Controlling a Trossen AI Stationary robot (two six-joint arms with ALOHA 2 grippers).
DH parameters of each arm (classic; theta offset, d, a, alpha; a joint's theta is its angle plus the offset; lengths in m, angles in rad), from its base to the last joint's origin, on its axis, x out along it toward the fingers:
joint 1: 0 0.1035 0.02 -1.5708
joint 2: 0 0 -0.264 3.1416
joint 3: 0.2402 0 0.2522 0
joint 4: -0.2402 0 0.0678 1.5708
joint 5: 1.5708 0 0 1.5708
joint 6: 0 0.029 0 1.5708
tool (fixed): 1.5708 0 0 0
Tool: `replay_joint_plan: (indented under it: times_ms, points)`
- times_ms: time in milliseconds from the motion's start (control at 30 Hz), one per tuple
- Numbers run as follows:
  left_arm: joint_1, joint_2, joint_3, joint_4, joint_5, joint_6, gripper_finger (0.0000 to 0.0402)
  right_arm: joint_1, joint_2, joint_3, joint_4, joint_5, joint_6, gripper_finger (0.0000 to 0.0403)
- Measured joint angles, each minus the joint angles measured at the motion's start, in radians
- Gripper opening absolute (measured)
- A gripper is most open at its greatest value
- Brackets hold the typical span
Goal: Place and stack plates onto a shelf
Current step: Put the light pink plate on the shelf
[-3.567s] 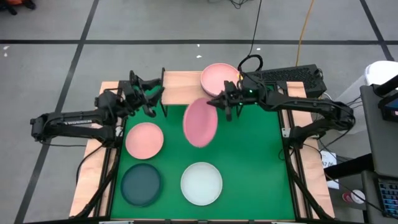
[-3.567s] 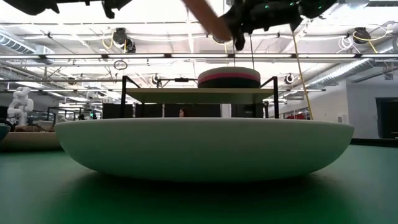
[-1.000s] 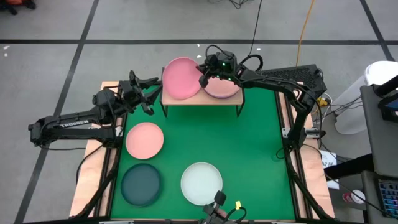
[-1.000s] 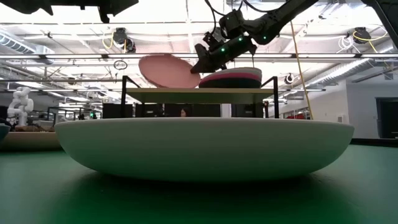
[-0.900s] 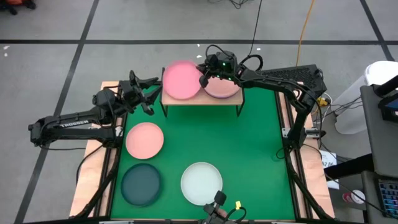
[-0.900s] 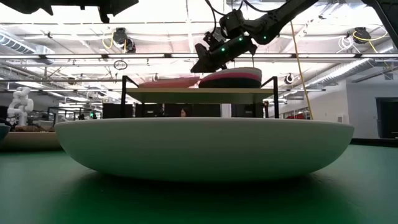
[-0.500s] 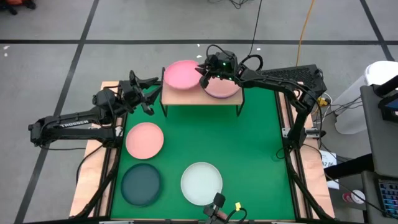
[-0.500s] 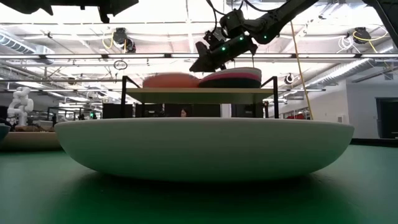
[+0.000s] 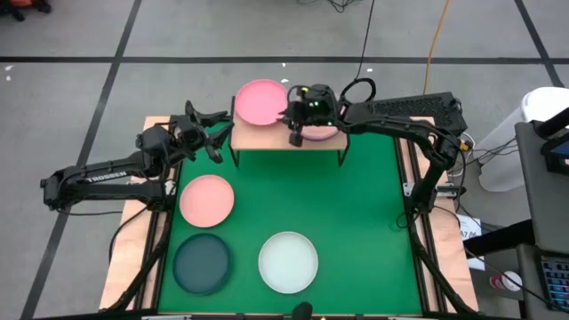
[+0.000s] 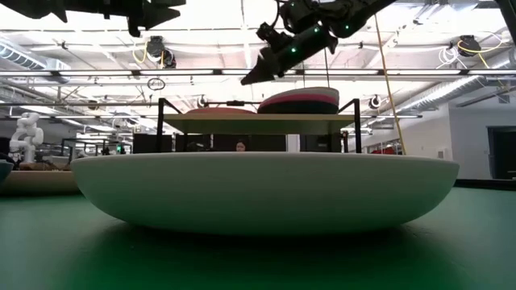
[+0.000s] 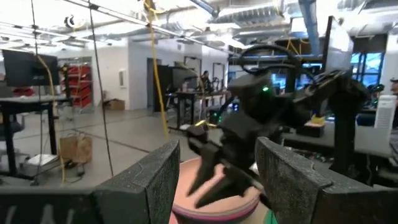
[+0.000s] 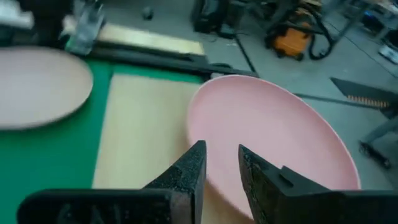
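Pink plate (image 9: 260, 101) beside right gripper (image 9: 294, 135).

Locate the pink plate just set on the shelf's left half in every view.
High view: pink plate on the shelf, far left part.
Low view: thin edge left of the plate stack.
Left wrist view: cannot tell.
Right wrist view: centre, past the right end effector.
Shared landmark: the shelf.

Grey floor (image 9: 71, 107) with dark lines; ceiling pipes (image 10: 451, 76), white walls.
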State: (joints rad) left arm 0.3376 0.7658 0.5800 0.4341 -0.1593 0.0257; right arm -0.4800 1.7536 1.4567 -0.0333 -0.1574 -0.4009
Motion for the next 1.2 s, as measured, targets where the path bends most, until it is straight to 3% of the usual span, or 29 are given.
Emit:
replay_joint_plan:
  times_ms: [133, 333, 733, 900, 1000, 1200]
  points:
    - [0.011, 0.000, 0.000, -0.001, 0.000, 0.007, 0.0214, 0.027, 0.004, 0.000, -0.081, 0.008, -0.135, 0.0080]
    - [0.011, 0.000, 0.000, -0.001, 0.000, 0.033, 0.0213, 0.075, 0.047, 0.000, -0.067, 0.163, -0.314, 0.0080]
    - [0.012, 0.047, 0.000, -0.029, -0.007, 0.052, 0.0213, 0.097, 0.030, -0.001, -0.087, 0.238, -0.318, 0.0080]
    - [0.017, 0.176, 0.109, -0.210, -0.035, 0.082, 0.0214, 0.149, -0.135, -0.001, -0.178, 0.224, -0.223, 0.0080]
    - [0.016, 0.279, 0.216, -0.356, -0.052, 0.126, 0.0213, 0.186, -0.271, -0.021, -0.266, 0.155, -0.150, 0.0080]
    - [0.016, 0.462, 0.409, -0.581, -0.088, 0.231, 0.0213, 0.293, -0.617, -0.251, -0.198, 0.127, -0.023, 0.0080]
